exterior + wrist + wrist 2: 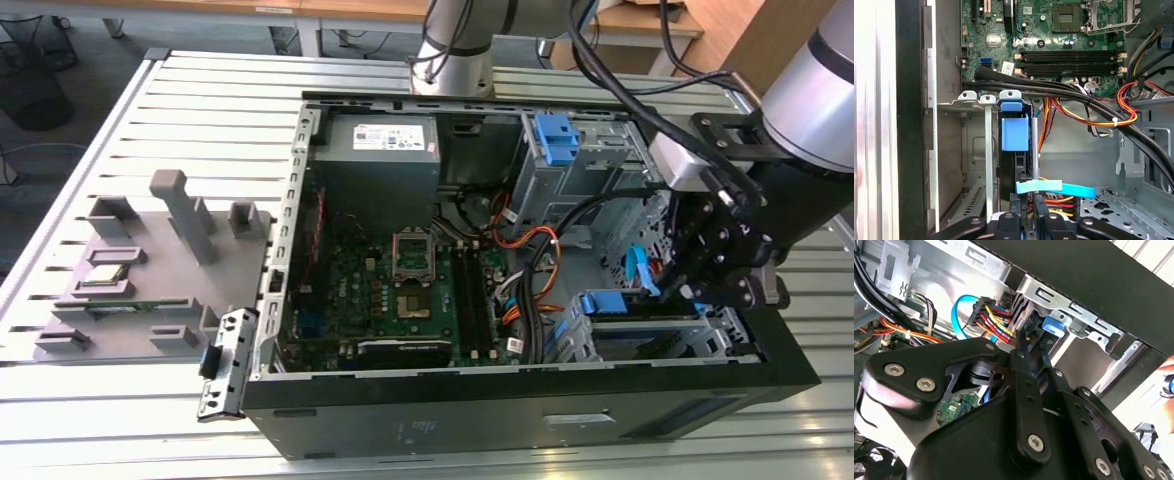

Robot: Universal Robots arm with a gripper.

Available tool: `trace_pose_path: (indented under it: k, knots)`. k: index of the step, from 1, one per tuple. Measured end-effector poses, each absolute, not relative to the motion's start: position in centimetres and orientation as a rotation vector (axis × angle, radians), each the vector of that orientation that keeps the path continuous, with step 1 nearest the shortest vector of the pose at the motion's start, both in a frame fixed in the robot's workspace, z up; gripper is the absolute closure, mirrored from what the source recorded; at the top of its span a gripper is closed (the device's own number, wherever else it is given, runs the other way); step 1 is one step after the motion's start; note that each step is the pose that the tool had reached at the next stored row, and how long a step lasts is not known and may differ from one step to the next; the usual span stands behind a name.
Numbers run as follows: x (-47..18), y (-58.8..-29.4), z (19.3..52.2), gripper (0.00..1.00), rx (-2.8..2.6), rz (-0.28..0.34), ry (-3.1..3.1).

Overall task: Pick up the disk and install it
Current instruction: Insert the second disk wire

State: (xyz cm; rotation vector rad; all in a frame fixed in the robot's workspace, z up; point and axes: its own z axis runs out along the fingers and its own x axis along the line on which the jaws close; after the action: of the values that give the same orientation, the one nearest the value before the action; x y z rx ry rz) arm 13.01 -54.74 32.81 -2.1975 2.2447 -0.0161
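First wrist view: the disk (1015,134) sits upright in its bay — nearly installed; the pincer (1026,220) is just beside its near edge.

Disk (1015,135) upright in drive cage (970,150) (motherboard (400,290) towards the exterior view's left), pincer (1026,210) just beside it.
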Motion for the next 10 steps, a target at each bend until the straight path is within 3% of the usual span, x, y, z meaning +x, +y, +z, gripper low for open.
trace_pose_path:
  k: [10]
  knots:
    - [13.0,-54.7,34.7,0.76,-2.198,-0.016,2.245]
